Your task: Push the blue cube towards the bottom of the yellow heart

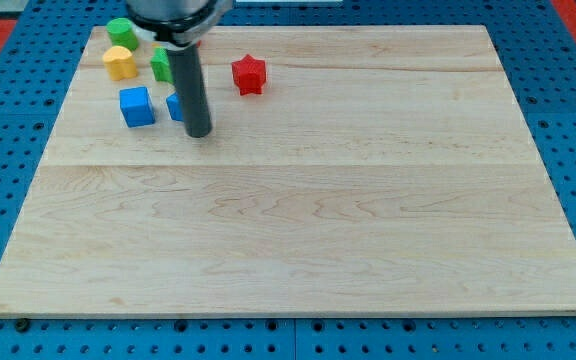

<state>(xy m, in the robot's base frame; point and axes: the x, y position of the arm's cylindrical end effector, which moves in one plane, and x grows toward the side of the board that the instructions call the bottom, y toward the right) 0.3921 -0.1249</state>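
Observation:
The blue cube point(136, 106) sits near the board's top left, just below the yellow heart point(119, 63). My tip point(199, 132) rests on the board to the cube's right and slightly lower, apart from it. The rod covers most of a second blue block point(174, 106), whose shape is hidden, between the tip and the cube.
A green block point(161, 65) stands right of the heart, partly behind the rod. A green round block point(120, 31) lies at the top left corner. A red star-like block point(250, 74) lies right of the rod. The wooden board point(298, 200) lies on a blue pegboard.

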